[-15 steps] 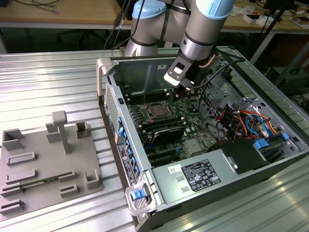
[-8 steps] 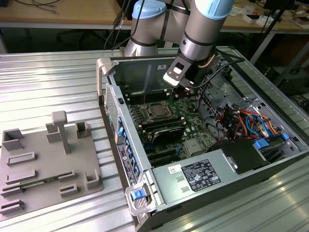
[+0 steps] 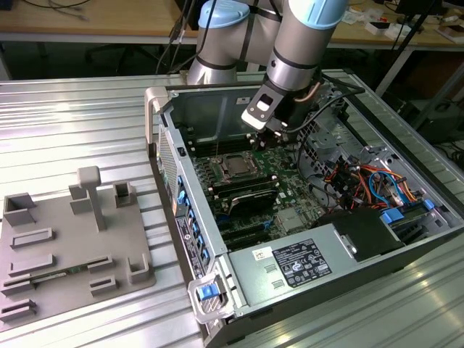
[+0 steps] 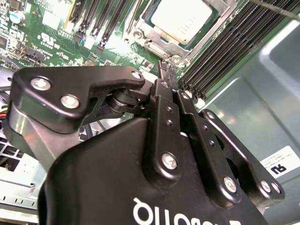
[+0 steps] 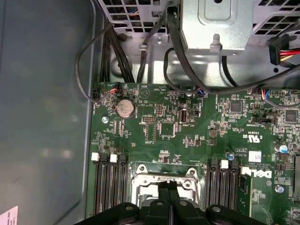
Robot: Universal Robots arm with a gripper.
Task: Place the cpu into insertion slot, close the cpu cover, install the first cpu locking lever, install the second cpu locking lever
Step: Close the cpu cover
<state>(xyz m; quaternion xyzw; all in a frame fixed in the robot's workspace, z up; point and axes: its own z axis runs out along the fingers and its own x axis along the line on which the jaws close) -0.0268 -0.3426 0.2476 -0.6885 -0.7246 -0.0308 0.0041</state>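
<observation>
In the open computer case [image 3: 210, 109], memory slots [image 4: 220, 51] flank the cpu [image 4: 185, 18], seated under the closed cpu cover [image 4: 145, 35]; cables [image 3: 362, 174] bundle at the exterior view's right. The gripper [image 4: 165, 70], clenched on nothing, has its tips just beside it

The exterior view stands outside the open case [image 3: 210, 109], well back from the cpu cover [image 3: 222, 165], looking down on it at a slant. Both wrist views ride just behind my claw [image 5: 168, 190], close above the cpu cover, looking past the claw from different sides. All three views share the cover.
</observation>
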